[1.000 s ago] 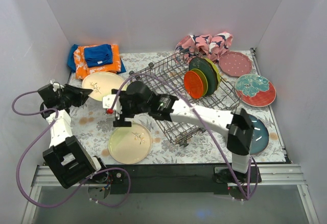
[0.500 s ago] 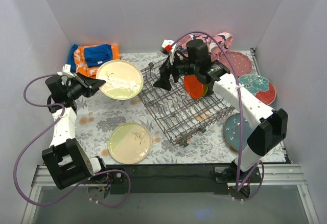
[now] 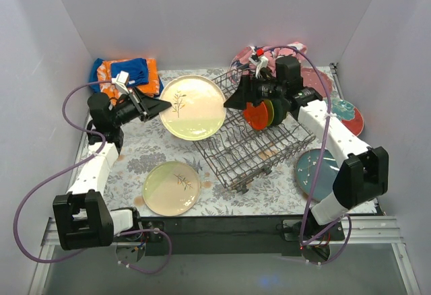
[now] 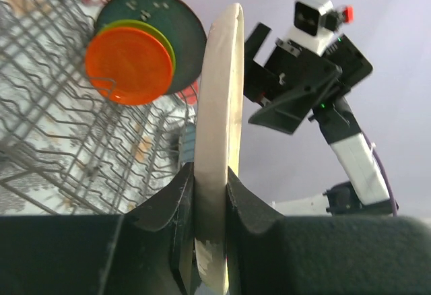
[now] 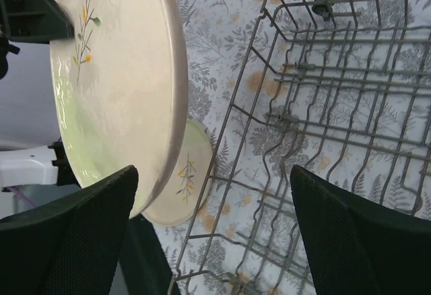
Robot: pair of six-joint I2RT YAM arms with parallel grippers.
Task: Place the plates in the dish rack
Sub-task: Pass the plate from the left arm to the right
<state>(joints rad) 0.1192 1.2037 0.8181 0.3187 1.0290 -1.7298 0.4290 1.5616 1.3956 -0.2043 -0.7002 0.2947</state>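
the left gripper (image 3: 156,107) is nearly closed, pinching the rim of a cream plate (image 3: 193,106), which hangs tilted over the tabletop (image 3: 131,157) at upper centre, just left of the rack (image 3: 259,155). the right gripper (image 3: 232,102) hangs wide open and empty above the rack.

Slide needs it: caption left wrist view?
Left gripper grips round cream plate edge-on; grey wire dish rack and open right gripper beyond.

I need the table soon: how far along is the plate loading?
Done: at least three plates, an orange plate in front, stand in the dish rack. In hand: the left claw pinches a cream sprig plate beside the rack; the right claw hangs open nearby. Left: another cream plate, a teal plate and a red-rimmed plate on the table.
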